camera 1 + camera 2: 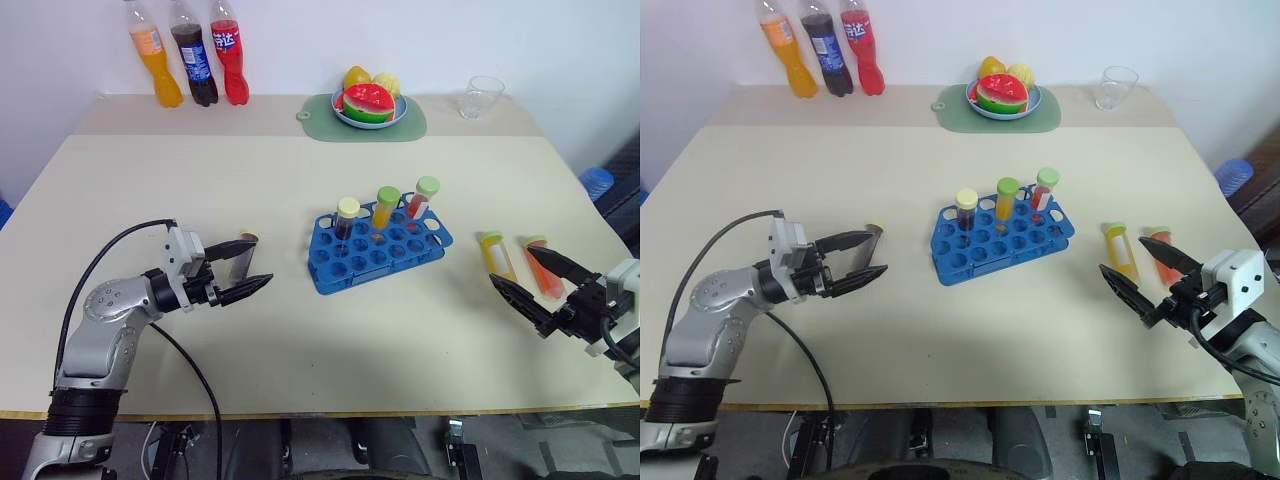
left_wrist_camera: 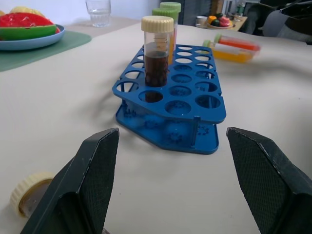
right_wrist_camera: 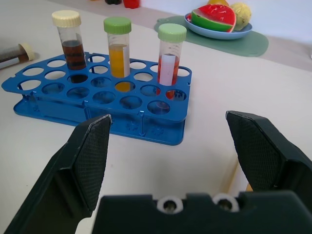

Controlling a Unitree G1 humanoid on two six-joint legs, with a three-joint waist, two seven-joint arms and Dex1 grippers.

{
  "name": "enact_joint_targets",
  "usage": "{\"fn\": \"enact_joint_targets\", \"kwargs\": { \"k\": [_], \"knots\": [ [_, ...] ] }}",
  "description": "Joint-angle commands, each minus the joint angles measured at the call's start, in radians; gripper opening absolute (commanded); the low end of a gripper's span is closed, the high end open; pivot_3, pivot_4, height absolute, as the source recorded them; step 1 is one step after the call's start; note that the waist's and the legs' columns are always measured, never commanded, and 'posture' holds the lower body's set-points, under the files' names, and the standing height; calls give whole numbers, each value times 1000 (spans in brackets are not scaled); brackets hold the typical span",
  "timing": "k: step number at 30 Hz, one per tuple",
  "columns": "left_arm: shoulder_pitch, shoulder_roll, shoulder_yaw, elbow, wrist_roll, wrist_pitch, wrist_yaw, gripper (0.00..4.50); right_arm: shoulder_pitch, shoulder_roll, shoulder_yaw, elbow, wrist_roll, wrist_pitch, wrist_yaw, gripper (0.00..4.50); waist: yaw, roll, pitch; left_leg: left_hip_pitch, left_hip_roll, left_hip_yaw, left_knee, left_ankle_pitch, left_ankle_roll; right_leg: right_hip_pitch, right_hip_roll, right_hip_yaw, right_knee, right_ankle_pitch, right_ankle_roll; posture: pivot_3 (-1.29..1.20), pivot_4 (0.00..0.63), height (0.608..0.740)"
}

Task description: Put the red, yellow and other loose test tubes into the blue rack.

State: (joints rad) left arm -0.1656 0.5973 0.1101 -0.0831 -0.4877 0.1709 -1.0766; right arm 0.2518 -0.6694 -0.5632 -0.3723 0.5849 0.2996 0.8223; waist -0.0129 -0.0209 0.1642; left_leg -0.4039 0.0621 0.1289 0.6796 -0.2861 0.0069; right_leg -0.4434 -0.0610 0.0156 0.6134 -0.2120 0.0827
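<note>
The blue rack [image 1: 378,250] stands mid-table and holds three upright tubes: a dark one with a cream cap [image 1: 346,218], a yellow one [image 1: 386,207] and a red one [image 1: 422,198], both green-capped. A loose dark tube [image 1: 243,258] lies on the table left of the rack, close by the far finger of my open left gripper [image 1: 262,262], ungripped. Right of the rack lie a yellow tube [image 1: 497,254] and a red tube [image 1: 543,266]. My right gripper [image 1: 510,265] hovers open at their near ends, holding nothing.
Three drink bottles [image 1: 190,55] stand at the back left. A plate of fruit [image 1: 368,103] on a green mat and a clear glass [image 1: 482,97] are at the back. The table's front edge runs behind the lower part of my left arm.
</note>
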Motion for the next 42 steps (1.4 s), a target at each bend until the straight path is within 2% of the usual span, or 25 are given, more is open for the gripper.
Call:
{"fn": "enact_joint_targets", "kwargs": {
  "k": [1, 31, 36, 38, 42],
  "knots": [
    [5, 13, 8, -40, -5, 0, 4, 3618, -1, -15, -19, -38, 16, -2, 0, 4207, 0, 0, 0, 0, 0, 0, 0, 0, 0, 0, 0, 0, 0, 0, 0, 0, 150, 740],
    [-87, -22, -32, -27, -35, 33, -33, 3618, 30, -15, -72, -29, 9, -19, -40, 4207, 2, 0, 0, 0, 0, 0, 0, 0, 0, 0, 0, 0, 0, 0, 0, 0, 150, 740],
    [-115, -46, -89, -55, -41, 26, -77, 3618, 15, -104, -129, 31, -32, 117, -125, 4207, 1, 0, 0, 0, -1, 0, 1, 0, 0, 0, -1, 0, 0, 0, 0, 0, 150, 740],
    [-117, -45, -111, -55, -36, 21, -105, 3618, 7, -168, -140, 46, -38, 242, -169, 4207, 1, 0, 0, 0, -1, 0, 1, 0, 0, 0, -1, 0, 0, 0, 0, 0, 150, 740],
    [-130, -45, -148, -25, -21, 5, -156, 3618, -104, -281, -106, 161, -22, 428, -198, 4207, -5, 0, 0, 0, -1, 0, 1, 0, 0, 0, 0, 1, 0, 0, 0, 0, 150, 740]
  ]
}}
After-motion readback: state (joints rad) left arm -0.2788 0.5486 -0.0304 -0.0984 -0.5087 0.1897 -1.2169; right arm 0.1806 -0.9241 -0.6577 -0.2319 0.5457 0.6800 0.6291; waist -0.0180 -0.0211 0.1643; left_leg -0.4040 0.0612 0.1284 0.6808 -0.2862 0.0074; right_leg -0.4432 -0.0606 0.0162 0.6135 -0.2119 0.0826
